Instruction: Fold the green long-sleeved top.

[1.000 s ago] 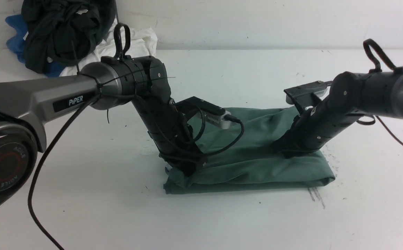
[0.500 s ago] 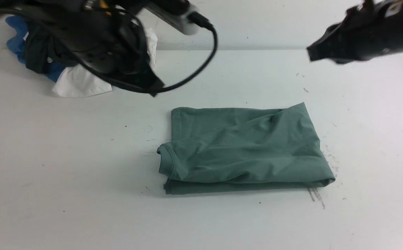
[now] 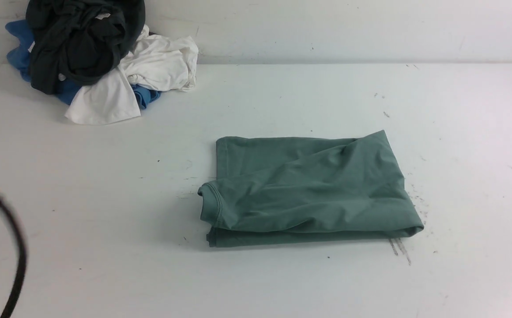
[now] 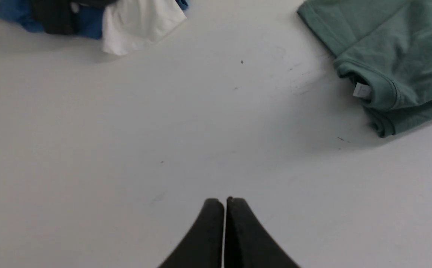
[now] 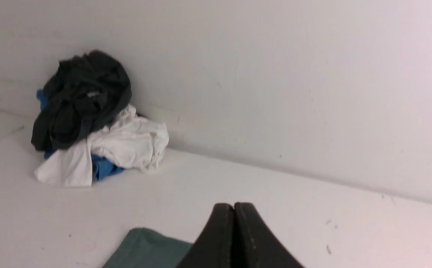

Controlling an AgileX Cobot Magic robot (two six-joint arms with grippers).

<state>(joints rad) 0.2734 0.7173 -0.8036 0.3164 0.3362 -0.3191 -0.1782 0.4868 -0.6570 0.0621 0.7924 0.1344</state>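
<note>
Sage-green long-sleeved top point(image 3: 311, 192) folded into a compact rectangle mid-table (neck label showing at one end), nothing evidently left but minor tidying; left gripper point(image 4: 225, 203) and right gripper point(image 5: 234, 208) pressed closed, empty, clear of the garment.

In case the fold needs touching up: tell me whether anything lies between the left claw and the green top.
Nothing visible does. The left claw is shut over bare white table, and only open tabletop separates it from the folded green long-sleeved top. The pile of black, white and blue clothes sits off at the far left corner, outside that path.
</note>
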